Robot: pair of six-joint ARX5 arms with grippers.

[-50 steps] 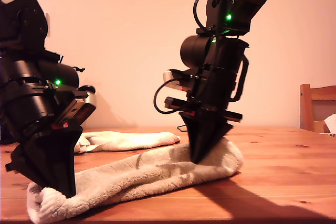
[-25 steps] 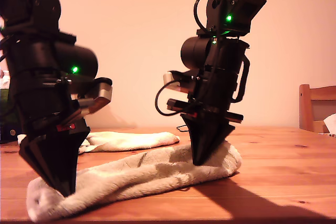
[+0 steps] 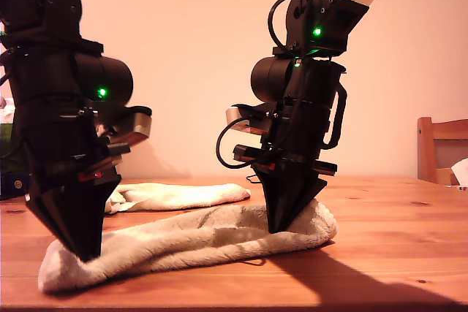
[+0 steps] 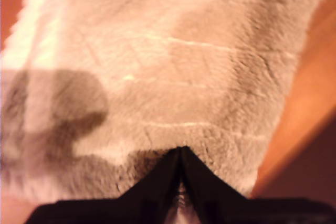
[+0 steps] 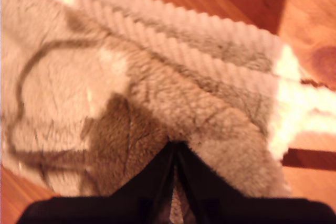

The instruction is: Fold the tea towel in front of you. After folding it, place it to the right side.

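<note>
Exterior view: the tea towel (image 3: 190,242) lies long across the wooden counter (image 3: 395,253). One gripper (image 3: 86,253) is planted on its end at the exterior view's left and another gripper (image 3: 278,226) on its end at the exterior view's right, probably so both ends can be carried over together for a fold. I cannot tell from here which arm is which. A pale strip of cloth (image 3: 175,195) lies behind, perhaps part of the same towel. A bare wall (image 3: 190,49) backs the scene and a wooden chair (image 3: 439,147) stands at the exterior view's right edge. First wrist view: my first gripper (image 4: 180,153) has its fingers pinched together on the towel's plush pile, with counter showing beside the cloth. Second wrist view: my second gripper (image 5: 173,148) likewise has its fingers closed on the towel, near a ribbed border and a white hem.
</note>
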